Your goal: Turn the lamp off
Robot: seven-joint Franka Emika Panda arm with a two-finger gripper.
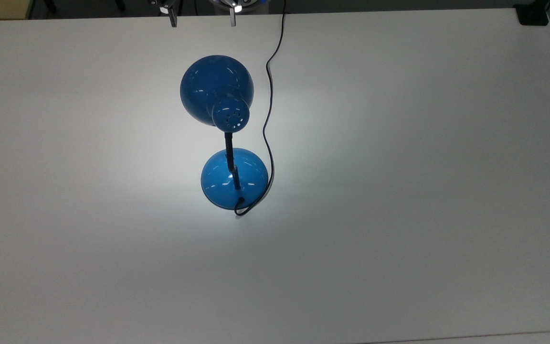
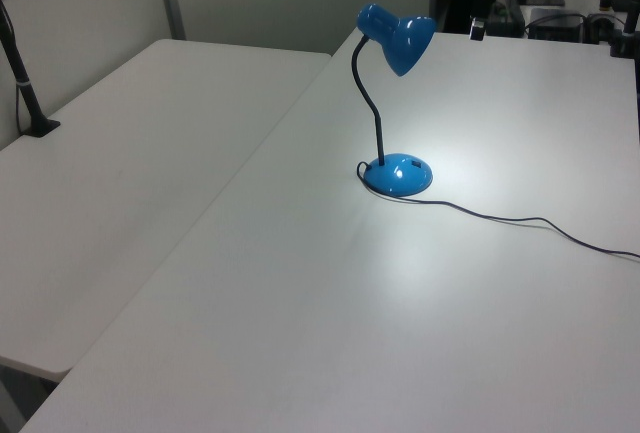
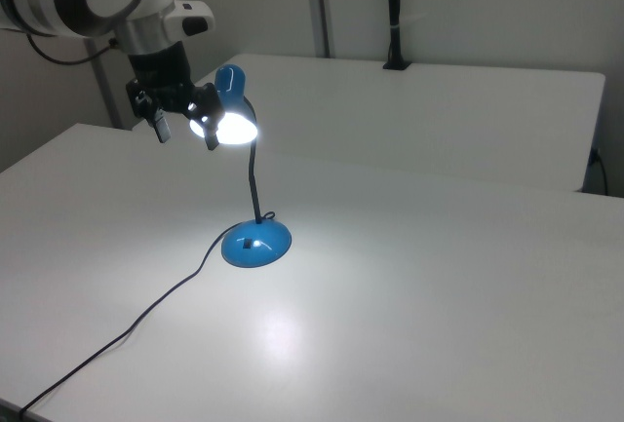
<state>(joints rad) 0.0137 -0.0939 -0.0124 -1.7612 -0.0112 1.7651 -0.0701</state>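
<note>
End effector (image 3: 183, 132) open, lit lamp (image 3: 249, 183) upright, shade facing it

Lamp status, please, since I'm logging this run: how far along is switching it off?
Nothing looks done: the lamp is lit, its bulb glowing and a bright pool on the table. The gripper hangs open beside the shade, clear of the base. Reaching and switching it off remain.

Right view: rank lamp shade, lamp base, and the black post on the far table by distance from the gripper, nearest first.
From the gripper, open, at the right view's upper left:
1. Shade: right beside the fingers, lit.
2. Base: lower down on the table, below the shade.
3. Black post: on the far table, at the right view's top.
</note>
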